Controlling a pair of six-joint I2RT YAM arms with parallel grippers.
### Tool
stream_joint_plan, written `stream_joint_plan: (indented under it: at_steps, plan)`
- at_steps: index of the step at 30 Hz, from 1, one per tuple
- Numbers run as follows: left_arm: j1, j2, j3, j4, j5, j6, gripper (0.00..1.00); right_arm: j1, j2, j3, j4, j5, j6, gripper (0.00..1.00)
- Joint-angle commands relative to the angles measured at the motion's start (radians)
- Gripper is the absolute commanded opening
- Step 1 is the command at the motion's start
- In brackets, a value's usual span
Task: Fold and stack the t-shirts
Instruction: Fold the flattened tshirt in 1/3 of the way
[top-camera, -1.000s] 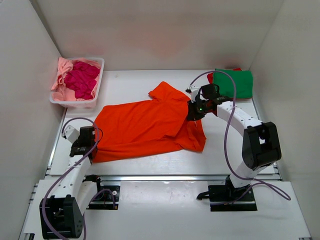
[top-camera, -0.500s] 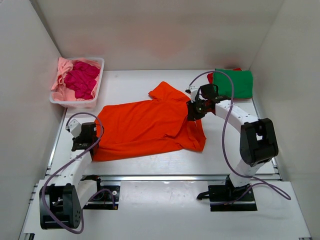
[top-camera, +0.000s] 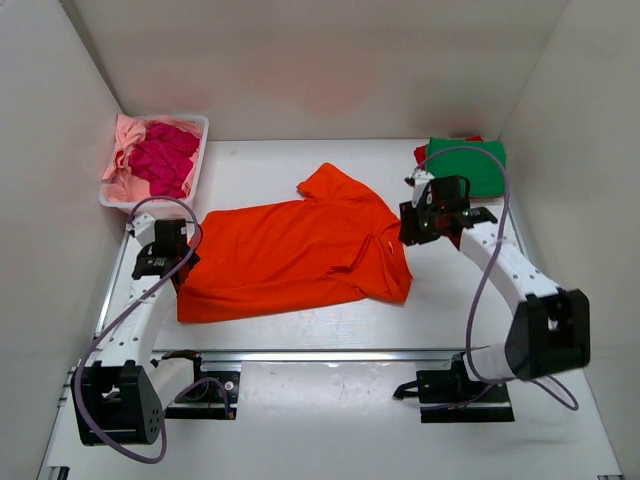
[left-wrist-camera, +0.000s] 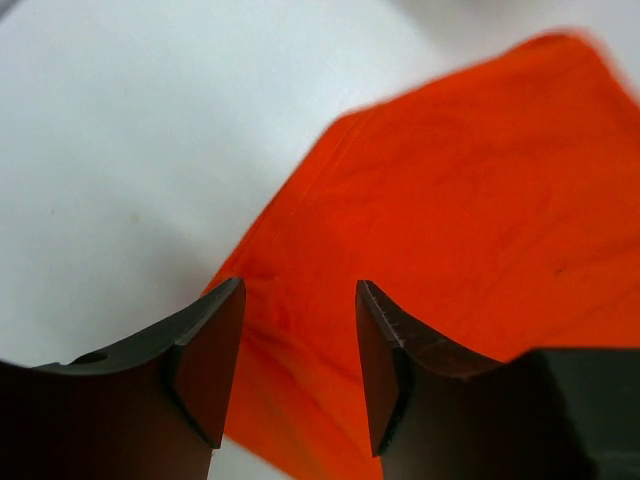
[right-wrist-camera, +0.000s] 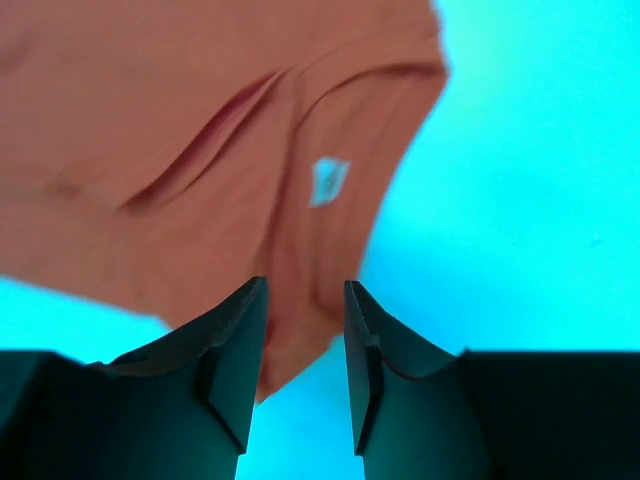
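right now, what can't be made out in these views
1. Top external: red t-shirt, nearly all under the green t-shirt.
2. Top external: light pink t-shirt, partly buried by the magenta t-shirt in the basket.
3. Right wrist: label on the orange t-shirt, too blurred to read.

right pincer (top-camera: 413, 227): backed off orange t-shirt (top-camera: 290, 255) | left pincer (top-camera: 168, 262): moved up-table

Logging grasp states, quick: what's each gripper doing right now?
Left gripper: open, holding nothing, over the orange t-shirt.
Right gripper: open, holding nothing.
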Motion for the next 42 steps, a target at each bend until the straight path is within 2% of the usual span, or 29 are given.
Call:
stream_joint_plan:
  at_steps: [1, 2, 6, 10, 21, 25, 28, 29, 31, 33, 34, 39, 42]
  plan:
    - [-0.006, 0.026, 0.016, -0.227, 0.082, -0.042, 0.59, 0.083, -0.093, -0.099, -0.075, -0.012, 0.040, 0.33]
    - [-0.038, 0.032, 0.008, -0.257, 0.100, -0.064, 0.60, 0.112, -0.111, -0.130, -0.089, -0.003, 0.041, 0.33]
    - [-0.053, 0.044, -0.038, -0.309, 0.140, -0.135, 0.61, 0.153, -0.190, -0.248, -0.081, -0.003, 0.107, 0.30]
    - [-0.131, 0.054, -0.085, -0.313, 0.113, -0.231, 0.61, 0.228, -0.242, -0.333, -0.075, 0.024, 0.144, 0.29]
    - [-0.109, -0.041, -0.151, -0.398, 0.048, -0.339, 0.59, 0.209, -0.297, -0.368, -0.078, -0.014, 0.136, 0.29]
    - [-0.102, 0.020, -0.159, -0.368, 0.048, -0.321, 0.61, 0.201, -0.297, -0.374, -0.067, -0.023, 0.120, 0.28]
    - [-0.158, 0.055, -0.151, -0.372, 0.022, -0.379, 0.58, 0.198, -0.283, -0.380, -0.057, 0.000, 0.109, 0.29]
    - [-0.156, 0.069, -0.164, -0.359, 0.043, -0.373, 0.57, 0.193, -0.280, -0.385, -0.046, 0.007, 0.110, 0.29]
    - [-0.147, 0.074, -0.177, -0.351, 0.054, -0.379, 0.43, 0.200, -0.271, -0.391, -0.026, 0.014, 0.116, 0.29]
    - [-0.135, 0.071, -0.188, -0.346, 0.059, -0.390, 0.24, 0.213, -0.254, -0.400, -0.005, 0.026, 0.130, 0.31]
    - [-0.132, 0.070, -0.194, -0.348, 0.062, -0.393, 0.19, 0.213, -0.239, -0.403, 0.003, 0.027, 0.135, 0.31]
    - [-0.147, 0.081, -0.202, -0.336, 0.051, -0.394, 0.17, 0.238, -0.194, -0.397, 0.029, 0.061, 0.143, 0.34]
    - [-0.142, 0.078, -0.213, -0.319, 0.057, -0.397, 0.00, 0.262, -0.158, -0.411, 0.034, 0.104, 0.147, 0.36]
